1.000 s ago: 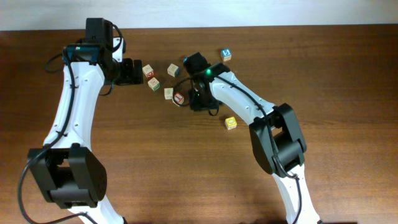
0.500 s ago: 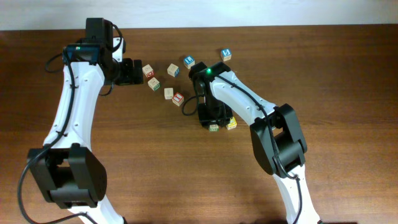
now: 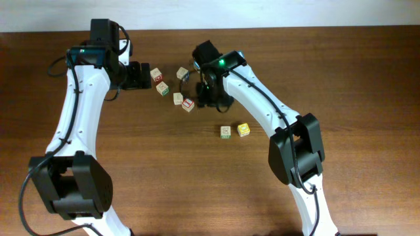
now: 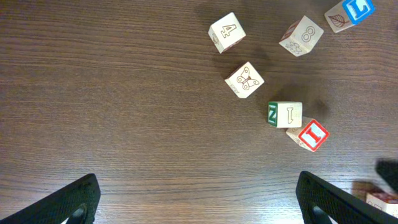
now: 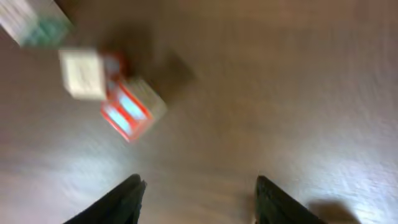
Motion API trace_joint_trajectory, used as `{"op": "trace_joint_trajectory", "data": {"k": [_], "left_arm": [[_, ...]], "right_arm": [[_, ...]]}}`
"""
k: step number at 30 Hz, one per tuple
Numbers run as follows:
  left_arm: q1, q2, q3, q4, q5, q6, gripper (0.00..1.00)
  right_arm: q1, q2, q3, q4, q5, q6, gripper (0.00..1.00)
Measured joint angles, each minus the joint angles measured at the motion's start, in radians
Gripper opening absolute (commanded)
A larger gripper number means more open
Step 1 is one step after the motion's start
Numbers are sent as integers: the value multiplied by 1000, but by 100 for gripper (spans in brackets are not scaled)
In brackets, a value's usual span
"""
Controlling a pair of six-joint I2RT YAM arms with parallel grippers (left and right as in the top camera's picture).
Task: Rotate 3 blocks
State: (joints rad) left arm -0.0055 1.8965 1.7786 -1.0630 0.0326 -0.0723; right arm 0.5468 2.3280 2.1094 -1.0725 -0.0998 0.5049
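Since neither tool holds anything, this reads as a between-grasps moment. L tool (image 4: 198, 182): spread fully wide, empty, parked at the far-left side of the cube cluster (image 3: 162, 88), touching nothing. Next rightward, the red-bordered block (image 3: 188, 103) sits on the tabletop (image 3: 164, 170) at the cluster's right edge, just beside a pale cube (image 3: 178, 98). R tool (image 5: 199, 186): abt half open, nothing betw. its fingers, hovering just right of that red block; wrist view is blurred. Further right, the green-marked block (image 3: 226, 132) & yellow-faced block (image 3: 243, 130) lie side by side, well apart from the cluster. Judgement: those two prob. done; whether the red one is rotated yet can't be told, so at most 1 left.
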Motion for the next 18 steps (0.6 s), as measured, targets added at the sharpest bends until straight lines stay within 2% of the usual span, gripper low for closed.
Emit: {"op": "trace_joint_trajectory", "data": {"k": [5, 8, 14, 16, 18], "left_arm": [[0, 0, 0, 0, 0, 0, 99], [0, 0, 0, 0, 0, 0, 99], [0, 0, 0, 0, 0, 0, 99], [0, 0, 0, 0, 0, 0, 99], [0, 0, 0, 0, 0, 0, 99]], "right_arm": [[9, 11, -32, 175, -12, 201, 61], [35, 39, -34, 249, -16, 269, 64], [74, 98, -34, 274, 7, 379, 63], [74, 103, -35, 274, 14, 387, 62], [74, 114, -35, 274, 35, 402, 53]]}}
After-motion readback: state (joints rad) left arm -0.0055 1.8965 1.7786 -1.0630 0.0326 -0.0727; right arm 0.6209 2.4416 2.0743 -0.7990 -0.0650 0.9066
